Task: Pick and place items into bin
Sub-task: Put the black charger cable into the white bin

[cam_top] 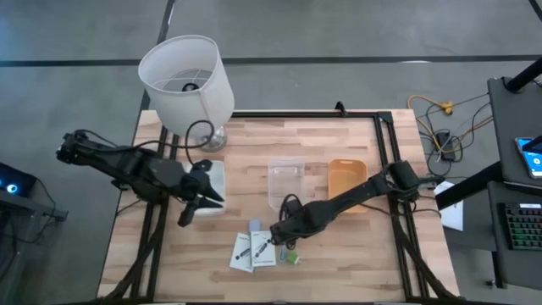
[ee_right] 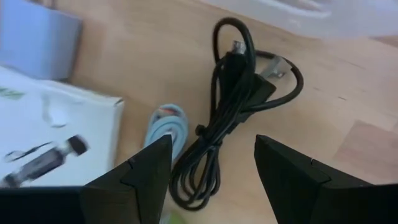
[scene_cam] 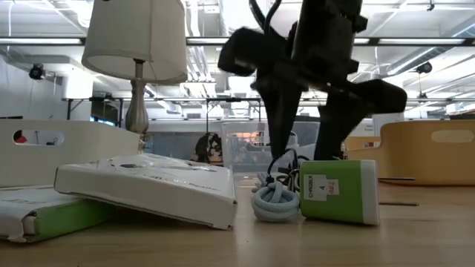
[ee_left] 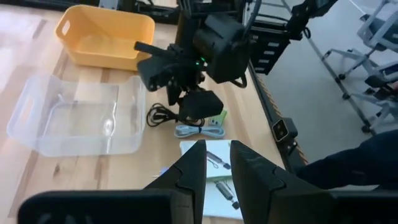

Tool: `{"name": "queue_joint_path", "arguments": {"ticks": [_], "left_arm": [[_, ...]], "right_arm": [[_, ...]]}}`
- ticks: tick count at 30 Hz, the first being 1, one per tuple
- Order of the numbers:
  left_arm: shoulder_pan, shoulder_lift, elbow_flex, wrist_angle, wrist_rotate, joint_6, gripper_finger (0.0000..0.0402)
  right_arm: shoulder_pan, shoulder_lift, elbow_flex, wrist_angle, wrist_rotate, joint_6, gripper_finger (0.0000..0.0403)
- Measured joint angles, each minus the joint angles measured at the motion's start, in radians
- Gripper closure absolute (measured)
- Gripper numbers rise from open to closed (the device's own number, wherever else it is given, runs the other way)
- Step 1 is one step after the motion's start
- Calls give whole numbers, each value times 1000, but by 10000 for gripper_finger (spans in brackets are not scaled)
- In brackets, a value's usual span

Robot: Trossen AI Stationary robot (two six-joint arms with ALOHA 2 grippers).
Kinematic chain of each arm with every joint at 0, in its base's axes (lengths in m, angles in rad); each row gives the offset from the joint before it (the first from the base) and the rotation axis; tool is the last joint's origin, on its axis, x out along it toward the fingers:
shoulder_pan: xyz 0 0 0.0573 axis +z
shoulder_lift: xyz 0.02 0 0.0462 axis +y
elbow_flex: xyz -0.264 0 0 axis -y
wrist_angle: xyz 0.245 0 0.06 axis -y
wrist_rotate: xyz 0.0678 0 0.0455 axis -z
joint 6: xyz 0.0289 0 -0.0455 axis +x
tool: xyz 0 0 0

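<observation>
Coiled black cable (ee_right: 227, 118) lies on the wooden table (cam_top: 356, 254) beside a white packet (ee_right: 43, 140), just in front of the clear bin (cam_top: 286, 182). Right gripper (ee_right: 211, 168) hovers over it, fingers wide and empty. Left gripper (ee_left: 217, 171) waits by the lamp (cam_top: 188, 80), fingers narrow, holding nothing

Both arms (cam_top: 127, 165) are matte black, jointed, with black cables looped alongside. The right gripper (ee_left: 186, 102) carries a small green light, possibly an indicator; fingers (ee_right: 140, 171) wedge-shaped.

Bright even overhead light, soft shadows, blurred near packet (scene_cam: 148, 189) in low view
</observation>
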Motion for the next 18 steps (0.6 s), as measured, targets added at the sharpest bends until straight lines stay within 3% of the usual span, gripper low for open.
{"name": "queue_joint_path", "arguments": {"ticks": [7, 18], "left_arm": [[0, -58, -47, 1, 1, 0, 345], [0, -102, -74, 0, 1, 5, 345]], "right_arm": [[-4, 52, 44, -16, -2, 26, 193], [-11, 74, 44, -30, 3, 57, 250]]}}
